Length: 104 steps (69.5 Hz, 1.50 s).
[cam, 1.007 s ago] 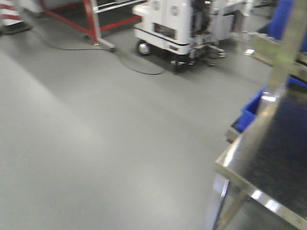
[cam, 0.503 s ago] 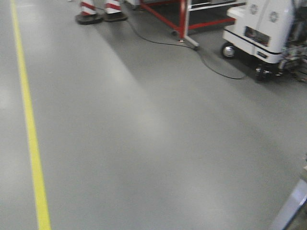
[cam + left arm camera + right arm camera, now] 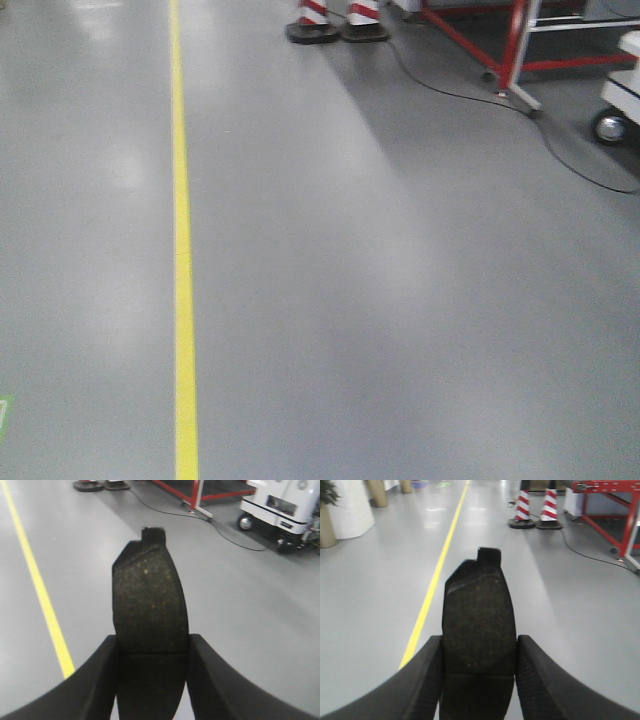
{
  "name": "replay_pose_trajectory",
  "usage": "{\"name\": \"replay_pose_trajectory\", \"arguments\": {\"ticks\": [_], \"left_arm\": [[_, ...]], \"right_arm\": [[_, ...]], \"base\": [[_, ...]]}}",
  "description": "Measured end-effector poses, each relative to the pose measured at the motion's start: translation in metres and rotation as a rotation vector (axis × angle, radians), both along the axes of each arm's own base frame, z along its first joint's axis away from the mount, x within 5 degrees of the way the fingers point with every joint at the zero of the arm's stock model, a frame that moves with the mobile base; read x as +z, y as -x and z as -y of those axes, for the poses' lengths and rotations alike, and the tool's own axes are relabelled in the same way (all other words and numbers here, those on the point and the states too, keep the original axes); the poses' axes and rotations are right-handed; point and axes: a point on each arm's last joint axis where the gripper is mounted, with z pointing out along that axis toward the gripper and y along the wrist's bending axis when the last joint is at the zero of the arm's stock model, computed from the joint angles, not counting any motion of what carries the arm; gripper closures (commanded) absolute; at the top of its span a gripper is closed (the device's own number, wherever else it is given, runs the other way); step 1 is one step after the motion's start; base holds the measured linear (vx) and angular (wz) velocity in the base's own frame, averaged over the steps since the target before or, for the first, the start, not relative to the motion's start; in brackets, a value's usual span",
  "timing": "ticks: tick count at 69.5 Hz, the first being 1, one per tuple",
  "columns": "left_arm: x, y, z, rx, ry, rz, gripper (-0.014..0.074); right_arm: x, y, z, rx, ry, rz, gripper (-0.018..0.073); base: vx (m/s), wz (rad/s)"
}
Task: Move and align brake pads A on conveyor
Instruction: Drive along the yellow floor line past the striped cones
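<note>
The left tool is pinching the first brake pad. Its two black fingers press on the pad's long sides, near the thin groove across the pad. The pad is dark and rough, with tiny yellow specks. It sticks out past the fingers, and a small square tab is at its far end. It hangs in the air above the grey floor.

The right tool is pinching the second brake pad in the same way, one finger on each long side. This pad also points away from the tool, with its tab at the far end, and it is up over the floor too.

A yellow line runs along the floor. Far off stand two red and white cones, side by side. Near them is a red metal frame. A black cable lies on the floor by the frame's foot. A white machine on wheels is parked beside the frame.
</note>
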Motion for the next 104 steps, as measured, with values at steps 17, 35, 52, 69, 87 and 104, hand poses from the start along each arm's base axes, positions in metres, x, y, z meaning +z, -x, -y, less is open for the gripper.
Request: {"name": "replay_pose_trajectory", "arguments": {"ticks": [17,35,52,69,87,104], "left_arm": [[0.0000,0.0000,0.0000,0.000,0.000,0.000,0.0603],[0.0000,0.0000,0.0000,0.000,0.000,0.000,0.0603],[0.0000,0.0000,0.0000,0.000,0.000,0.000,0.0603],[0.0000,0.0000,0.0000,0.000,0.000,0.000,0.0603],[0.0000,0.0000,0.0000,0.000,0.000,0.000,0.0603],[0.0000,0.0000,0.0000,0.000,0.000,0.000,0.0603]], "right_arm": [[0.0000,0.0000,0.0000,0.000,0.000,0.000,0.0564],[0.0000,0.0000,0.0000,0.000,0.000,0.000,0.0564],[0.0000,0.0000,0.0000,0.000,0.000,0.000,0.0564],[-0.0003,0.0000,0.0001,-0.001,0.001,-0.003,0.0564],[-0.0005,0.0001,0.0002,-0.002,0.002,-0.005,0.0564],[-0.0006,0.0001,0.0002,-0.002,0.002,-0.006,0.0564]], "base": [[0.09,0.53],[0.20,0.47],[0.28,0.24],[0.36,-0.02],[0.43,-0.19],[0.50,-0.15]]}}
